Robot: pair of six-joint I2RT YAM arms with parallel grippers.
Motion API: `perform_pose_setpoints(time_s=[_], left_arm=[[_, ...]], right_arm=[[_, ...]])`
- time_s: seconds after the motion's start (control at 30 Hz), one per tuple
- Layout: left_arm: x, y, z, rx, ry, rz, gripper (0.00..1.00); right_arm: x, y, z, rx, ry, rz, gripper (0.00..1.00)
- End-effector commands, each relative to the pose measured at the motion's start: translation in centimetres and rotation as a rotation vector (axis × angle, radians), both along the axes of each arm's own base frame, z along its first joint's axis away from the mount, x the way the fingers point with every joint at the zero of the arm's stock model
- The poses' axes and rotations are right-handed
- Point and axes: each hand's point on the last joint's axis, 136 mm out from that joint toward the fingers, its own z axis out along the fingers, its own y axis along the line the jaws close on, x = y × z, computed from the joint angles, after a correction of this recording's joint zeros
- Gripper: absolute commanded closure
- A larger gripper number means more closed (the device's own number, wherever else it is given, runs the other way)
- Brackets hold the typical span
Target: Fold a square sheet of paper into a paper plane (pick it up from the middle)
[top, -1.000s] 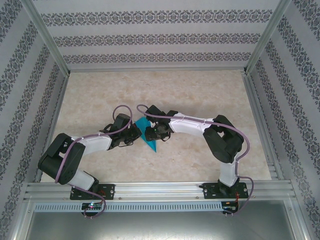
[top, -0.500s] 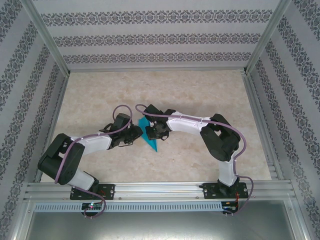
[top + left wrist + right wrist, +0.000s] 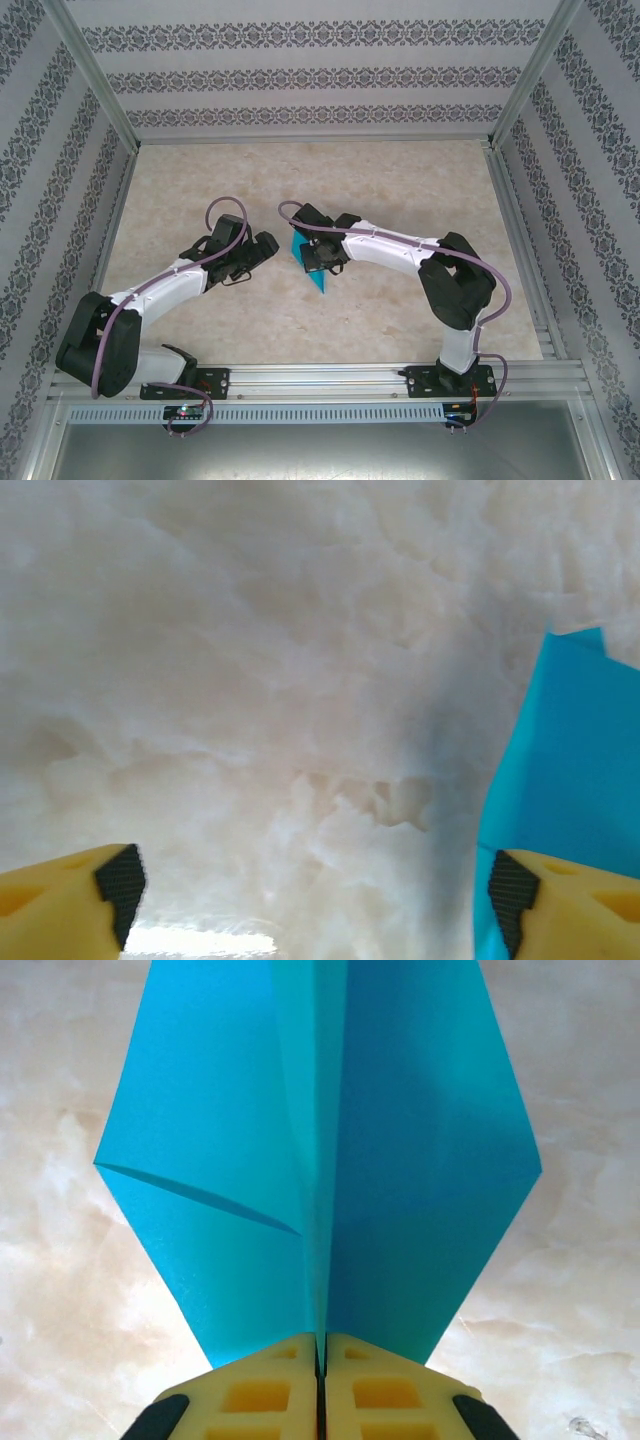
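Right claw (image 3: 320,1360): fingers pressed together on the centre crease of the paper plane (image 3: 410,1160). It grips the teal dart by its spine over the desk (image 3: 400,190), probably to keep the layered folds closed while the wings spread sideways. Left claw (image 3: 315,880): wide apart, empty, just beside the paper's edge.

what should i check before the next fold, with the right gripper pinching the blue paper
1. right gripper shut on the folded paper at its centre crease: ok
2. left gripper open, nothing between its fingers: ok
3. left gripper apart from the paper's edge: cannot tell
4. paper lifted off the table: cannot tell
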Motion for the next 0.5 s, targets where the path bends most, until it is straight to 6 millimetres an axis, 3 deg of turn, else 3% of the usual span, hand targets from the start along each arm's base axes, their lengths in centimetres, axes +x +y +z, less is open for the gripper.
perform_pose_setpoints(time_s=[0.0, 0.47], left_arm=[[-0.6, 1.8, -0.2, 0.100, 0.031, 0.005, 0.03], [-0.8, 1.4, -1.2, 0.087, 0.042, -0.016, 0.00]], right_arm=[[-0.1, -1.8, -1.4, -0.064, 0.025, -0.067, 0.90], [-0.2, -1.6, -4.4, -0.076, 0.113, -0.087, 0.80]])
